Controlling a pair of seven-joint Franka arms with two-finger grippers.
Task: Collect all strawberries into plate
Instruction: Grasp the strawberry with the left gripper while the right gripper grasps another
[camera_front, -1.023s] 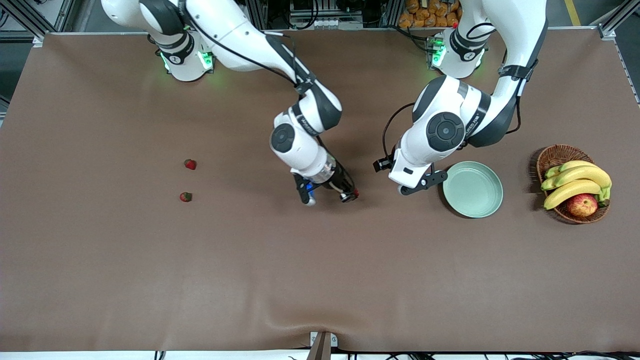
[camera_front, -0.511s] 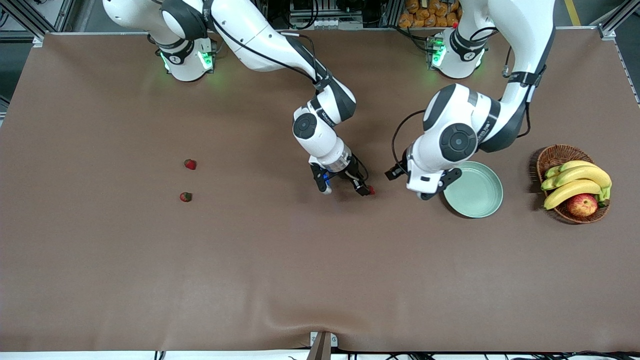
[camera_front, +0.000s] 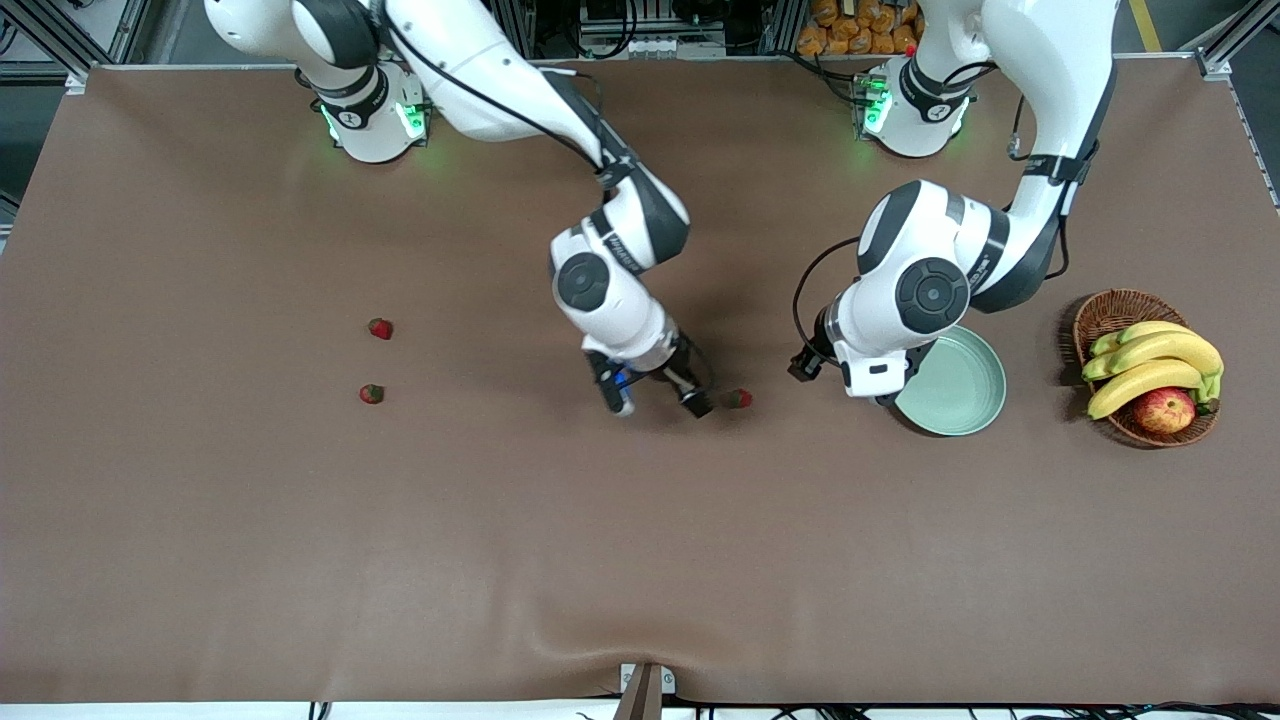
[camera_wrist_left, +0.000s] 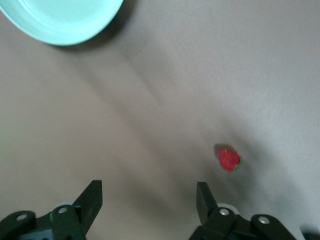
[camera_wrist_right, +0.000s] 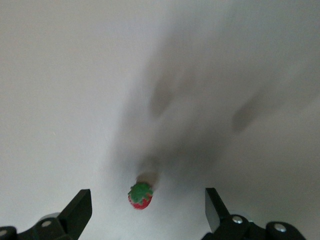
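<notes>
**Student:** In the front view, which relation governed the coming move?

**Instructor:** The one between the loose strawberry (camera_front: 738, 399) on the brown table (camera_front: 640, 560) and the two grippers. It lay between them, just beside the right gripper (camera_front: 655, 400) on the side toward the left arm's end of the table. The pale green plate (camera_front: 960, 395) lay farther along that same line.

**Student:** Was either gripper holding it?

**Instructor:** No. In the right wrist view the strawberry (camera_wrist_right: 140, 195) sat free on the cloth between spread fingers (camera_wrist_right: 77, 210), leafy top uppermost; nothing touched it. The left gripper (camera_wrist_left: 148, 200) also stood wide and empty, and in its wrist view the strawberry (camera_wrist_left: 229, 160) lay off to one side, with the plate (camera_wrist_left: 60, 22) at the frame's edge.

**Student:** Which arm was better placed?

**Instructor:** The right gripper was much nearer the berry. The left gripper (camera_front: 880, 385) hung at the plate's rim, so by judgement it suited a carry into the plate, needing a sideways reach toward the berry first. The berry was too round for its long axis to matter.

**Student:** And the other strawberries?

**Instructor:** Two (camera_front: 380, 328) (camera_front: 371, 394) lay well apart from both grippers, toward the right arm's end. The plate held none.
</notes>
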